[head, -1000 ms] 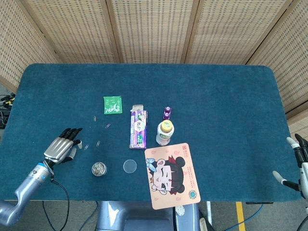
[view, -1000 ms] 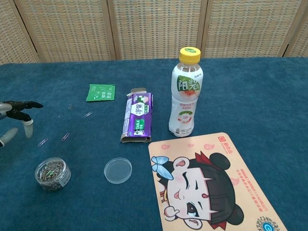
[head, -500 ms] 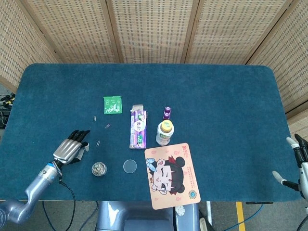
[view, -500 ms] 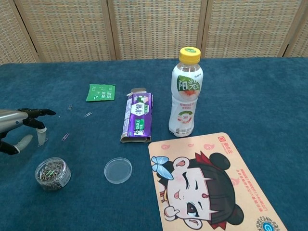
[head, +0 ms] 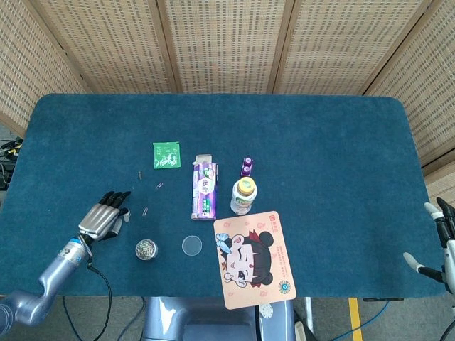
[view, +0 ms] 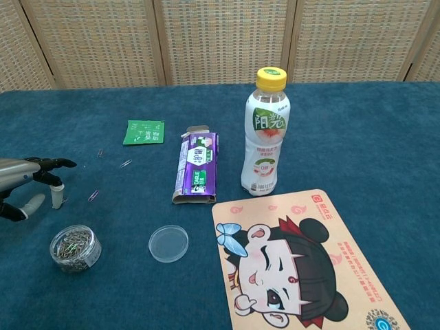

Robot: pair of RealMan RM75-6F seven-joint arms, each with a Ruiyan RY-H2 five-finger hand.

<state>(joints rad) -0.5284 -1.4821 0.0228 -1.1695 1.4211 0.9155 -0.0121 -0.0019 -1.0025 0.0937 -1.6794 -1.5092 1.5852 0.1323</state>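
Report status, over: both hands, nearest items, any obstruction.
Left hand open, over loose paper clips. Right hand idle at table edge. Clip jar beside left hand.

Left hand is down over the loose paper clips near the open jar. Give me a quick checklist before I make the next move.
1. Left hand over a loose silver paper clip: ok, its fingertips are at the clip.
2. Clip actually pinched: no, the fingers are apart.
3. Small clear round jar of paper clips open and upright: ok, it stands just beside the hand.
4. Clear round plastic lid out of the way: ok, it lies flat on the dark blue table cloth, apart from the jar.
5. Other loose clip clear of the hand: ok, apart.
6. Right hand clear of the work: ok, at the right table edge.
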